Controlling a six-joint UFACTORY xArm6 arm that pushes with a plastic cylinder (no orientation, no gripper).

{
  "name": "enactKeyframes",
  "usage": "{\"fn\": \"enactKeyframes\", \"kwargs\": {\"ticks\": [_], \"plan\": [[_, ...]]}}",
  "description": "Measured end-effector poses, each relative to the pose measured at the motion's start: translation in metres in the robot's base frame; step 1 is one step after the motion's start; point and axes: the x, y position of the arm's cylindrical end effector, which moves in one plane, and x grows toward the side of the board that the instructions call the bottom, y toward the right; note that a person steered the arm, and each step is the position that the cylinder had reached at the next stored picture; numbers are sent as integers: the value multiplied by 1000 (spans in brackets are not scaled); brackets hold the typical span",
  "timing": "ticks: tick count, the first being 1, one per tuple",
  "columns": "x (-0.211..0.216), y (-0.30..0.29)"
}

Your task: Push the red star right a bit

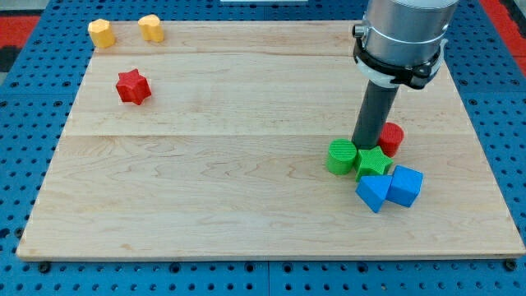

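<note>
The red star (132, 86) lies on the wooden board (205, 181) at the view's upper left, alone. My tip (365, 145) is far off at the view's right. It stands just above the green cylinder (341, 157) and the green star (372, 162), with the red cylinder (391, 138) right beside it on the view's right. The rod's very end is partly hidden behind the green blocks.
A yellow hexagon (101, 33) and a yellow heart-like block (150, 28) sit at the board's top left, above the red star. A blue triangle-like block (373, 192) and a blue cube-like block (405, 185) lie below the green star.
</note>
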Motion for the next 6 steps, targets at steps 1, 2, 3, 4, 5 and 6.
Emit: {"fn": "enactKeyframes", "kwargs": {"ticks": [1,2,3,4,5,6], "plan": [[-26,0],[-73,-24],[-122,-81],[-144,-211],[-153,-356],[-165,-418]]}}
